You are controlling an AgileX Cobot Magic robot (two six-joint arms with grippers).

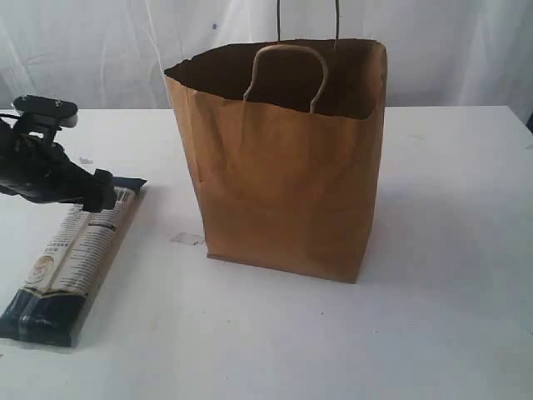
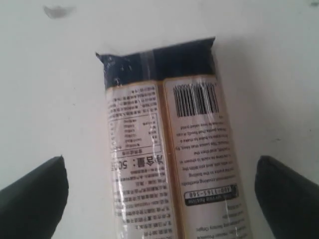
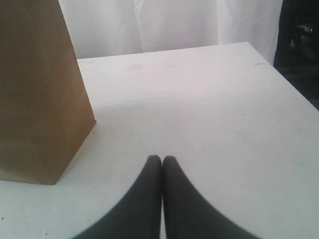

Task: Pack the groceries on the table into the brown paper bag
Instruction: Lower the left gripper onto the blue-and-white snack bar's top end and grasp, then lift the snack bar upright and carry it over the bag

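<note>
We are holding our left gripper (image 2: 160, 167) spread wide over the long white-and-navy packet (image 2: 149, 124), one finger on either side and neither touching it. The packet is lying flat on the white bench (image 1: 450, 250), left of the brown paper bag (image 1: 283, 192), which is standing upright and open-topped. We are holding our right gripper (image 3: 162, 162) pressed together, pinching nothing, well above the bench, away from the bag.

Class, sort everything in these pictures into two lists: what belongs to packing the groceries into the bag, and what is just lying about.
Belongs to the job:
- brown paper bag
- long white-and-navy packet
- table
- left gripper, open above the packet

Just lying about:
- small pale scrap on the table by the bag's base
- white curtain behind
</note>
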